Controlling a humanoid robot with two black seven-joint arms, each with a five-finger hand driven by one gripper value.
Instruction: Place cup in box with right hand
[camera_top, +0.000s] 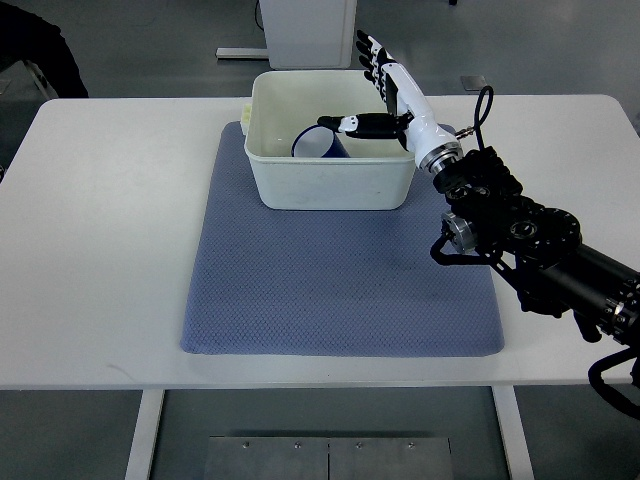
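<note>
1. One right hand (385, 95), white with black finger segments, on a black arm that enters from the picture's right edge and reaches up and to the left across the bench (110, 230). The hand is over the right part of the box; its four fingers (368, 50) are spread and point away past the box's far rim, the thumb (350, 124) stretches left over the box's inside. The fingers are apart and grip nothing.
2. One cup (318, 144), dark blue, inside the box, lying tilted toward the near wall, its pale opening turned toward the camera. The thumb tip is just above its upper edge; whether the two touch cannot be told.
3. One box (330, 185), cream-white plastic, open-topped, rectangular with rounded corners. It stands on the far middle part of the mat, its far edge reaching to about the mat's far border.
4. One mat (340, 290), blue-grey, textured, rectangular, lying flat in the middle of the bench, with a faint dark smudge right of its centre.
5. One bench, white top, carrying the mat and the box; its white legs show below the near edge.
6. One white pedestal (305, 30) on the grey floor beyond the bench's far edge.
7. One dark shape (40, 50) at the picture's top left corner, too cut off to identify
</note>
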